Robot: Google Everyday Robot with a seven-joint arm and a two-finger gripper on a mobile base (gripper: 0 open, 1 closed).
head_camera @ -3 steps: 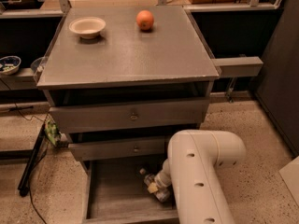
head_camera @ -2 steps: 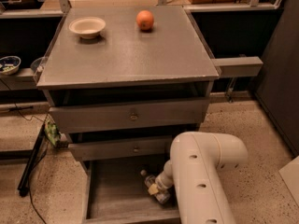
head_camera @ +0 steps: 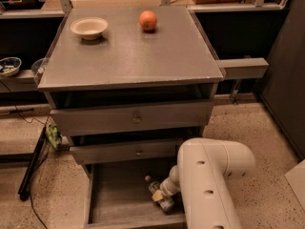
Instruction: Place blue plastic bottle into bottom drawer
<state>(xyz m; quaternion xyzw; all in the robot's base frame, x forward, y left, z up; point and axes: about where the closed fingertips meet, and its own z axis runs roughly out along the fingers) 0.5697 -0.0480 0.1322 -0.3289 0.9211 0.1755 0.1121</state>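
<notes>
The bottom drawer [head_camera: 114, 194] is pulled open below the grey cabinet, a wide shallow grey tray. The blue plastic bottle [head_camera: 157, 193] lies inside it near the right side, its white cap pointing up and left. My gripper [head_camera: 164, 194] reaches down into the drawer at the bottle, at the end of the large white arm [head_camera: 209, 185] that hides most of it.
A cream bowl [head_camera: 89, 27] and an orange fruit [head_camera: 148, 20] sit on the cabinet top [head_camera: 128, 56]. Two upper drawers with small knobs [head_camera: 137, 119] are shut. A dark wall panel stands at the right. Cables and a black leg lie on the floor at left.
The arm has shifted slightly to the right. The bottle stays in the bottom drawer.
</notes>
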